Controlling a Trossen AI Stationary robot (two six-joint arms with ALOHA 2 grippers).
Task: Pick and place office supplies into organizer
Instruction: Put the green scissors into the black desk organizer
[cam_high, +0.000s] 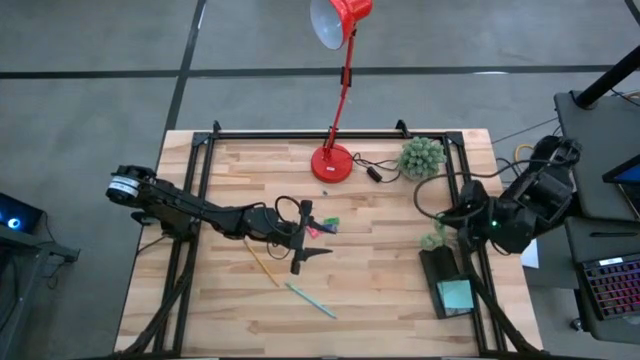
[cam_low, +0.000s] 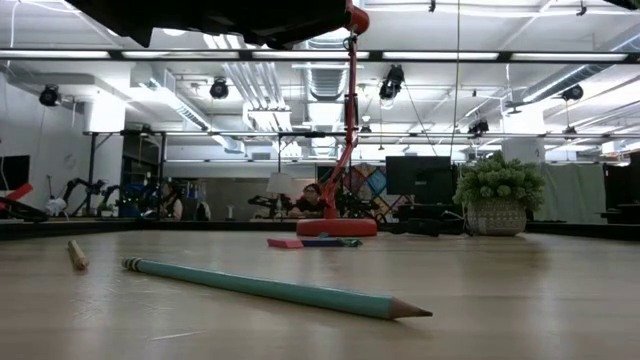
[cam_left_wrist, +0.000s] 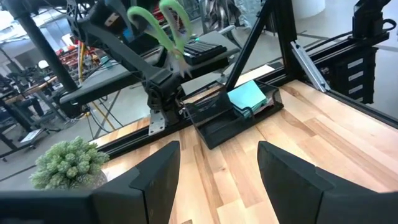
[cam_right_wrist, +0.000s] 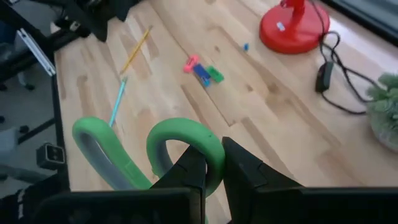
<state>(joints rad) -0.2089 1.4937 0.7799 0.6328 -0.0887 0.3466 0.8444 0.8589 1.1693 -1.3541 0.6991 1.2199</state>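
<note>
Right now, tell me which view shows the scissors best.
The right wrist view: the scissors fill the foreground, their green handles clamped in the right gripper. The left wrist view shows them farther off, blurred, above the organizer. The high and low views do not show them clearly.

Green-handled scissors, teal pencil, red lamp, light-teal pad.
</note>
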